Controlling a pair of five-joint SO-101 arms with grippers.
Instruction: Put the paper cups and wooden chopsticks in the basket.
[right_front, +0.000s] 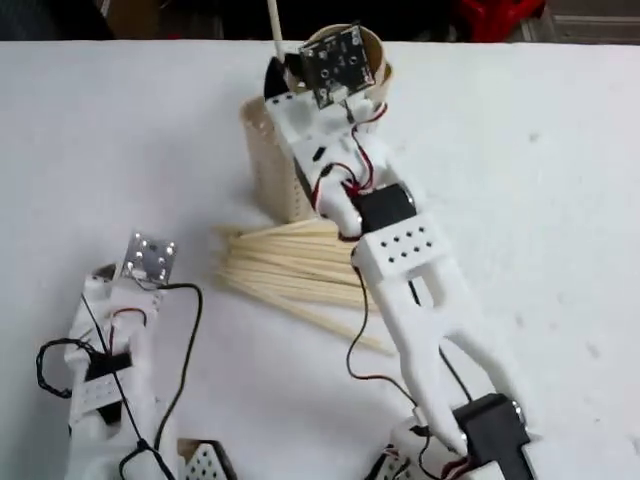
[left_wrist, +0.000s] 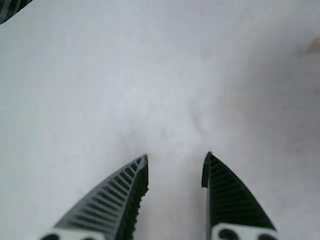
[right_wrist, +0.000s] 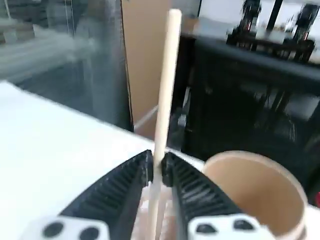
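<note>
right hand (right_wrist: 158, 157) pinching chopstick (right_wrist: 167, 75), long axis upright, directly over basket (right_front: 270, 170) at 12 o'clock; left hand (left_wrist: 176, 157) spread, 8 o'clock, farther off.

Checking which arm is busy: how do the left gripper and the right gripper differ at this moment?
The left gripper is open with nothing between its fingers; the right gripper is shut on a wooden chopstick, held upright. The left gripper points at bare table; the right gripper is over the basket, beside a paper cup. Both have the same dark ribbed fingers.
</note>
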